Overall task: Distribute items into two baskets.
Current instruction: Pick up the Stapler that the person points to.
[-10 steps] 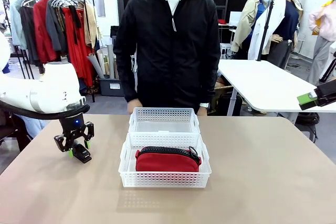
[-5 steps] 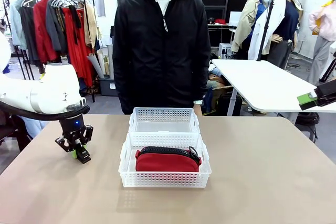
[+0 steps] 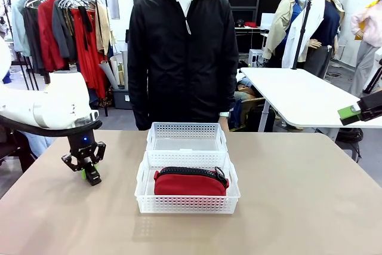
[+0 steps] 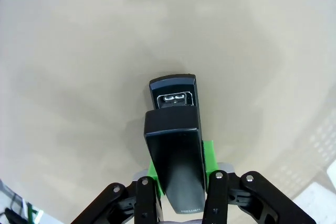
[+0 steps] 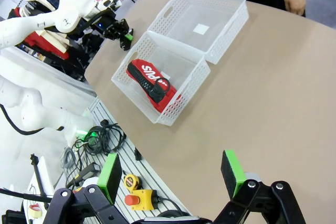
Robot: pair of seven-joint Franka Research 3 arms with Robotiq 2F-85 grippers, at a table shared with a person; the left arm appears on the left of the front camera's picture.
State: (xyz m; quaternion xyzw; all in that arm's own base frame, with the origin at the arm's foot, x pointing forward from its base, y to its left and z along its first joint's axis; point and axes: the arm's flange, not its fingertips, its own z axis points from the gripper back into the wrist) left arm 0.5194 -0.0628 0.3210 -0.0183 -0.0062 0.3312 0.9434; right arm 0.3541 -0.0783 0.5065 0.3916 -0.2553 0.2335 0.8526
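Observation:
A small black stapler (image 4: 176, 145) is clamped between the green pads (image 4: 208, 153) of my left gripper (image 4: 180, 162), just over the tan tabletop. In the front view that left gripper (image 3: 88, 171) sits left of the baskets, shut on the stapler (image 3: 94, 178). The near white basket (image 3: 187, 205) holds the red pouch (image 3: 190, 184) with its black zipper. Behind it, touching, stands the far white basket (image 3: 187, 129) with nothing in it. My right gripper (image 5: 170, 174) hangs open high above the table's right side, with both baskets (image 5: 181, 95) and the pouch (image 5: 152, 83) below it.
A person in a black jacket (image 3: 182, 58) stands at the table's far edge, right behind the far basket, with a hand (image 5: 294, 1) near the edge. A white table (image 3: 298, 97) stands at the back right. The tan tabletop (image 3: 298, 195) is bare to the right of the baskets.
My left gripper has closed on the stapler, which was lying between open fingers a second ago. The person has shifted a little to the left, with one hand still near the far basket.

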